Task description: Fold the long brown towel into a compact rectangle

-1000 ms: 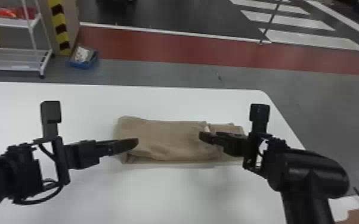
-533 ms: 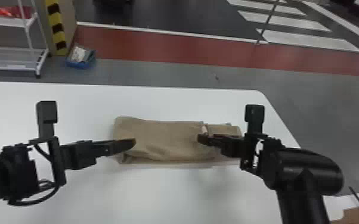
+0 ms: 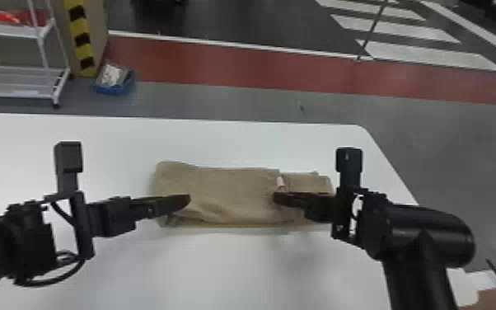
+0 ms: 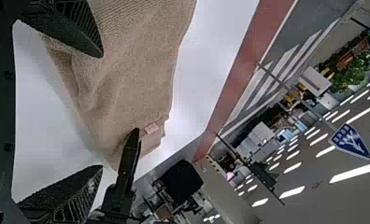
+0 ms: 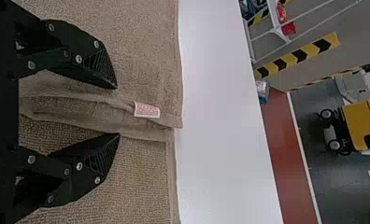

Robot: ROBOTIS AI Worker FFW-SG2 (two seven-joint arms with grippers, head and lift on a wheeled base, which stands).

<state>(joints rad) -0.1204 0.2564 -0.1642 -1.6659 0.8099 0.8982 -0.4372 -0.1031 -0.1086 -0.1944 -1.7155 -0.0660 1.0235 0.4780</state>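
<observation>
Plainly nubbly brown towel (image 3: 226, 189), oblong, creased

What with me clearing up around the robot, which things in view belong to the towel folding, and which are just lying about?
Folding job: brown towel, white table, left pincer, right pincer.
Lying about: white shelf rack, red things on it, blue bin.

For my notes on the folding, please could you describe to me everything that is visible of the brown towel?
The towel is light brown, apparently ribbed terry cloth, with a small pale, red-marked label by a fold edge. Already folded into layers, it lies flat on the white table, long side left to right, slightly rumpled in front, lower layers showing at its right end. The open left gripper and right gripper are at it; contact is unclear.
</observation>
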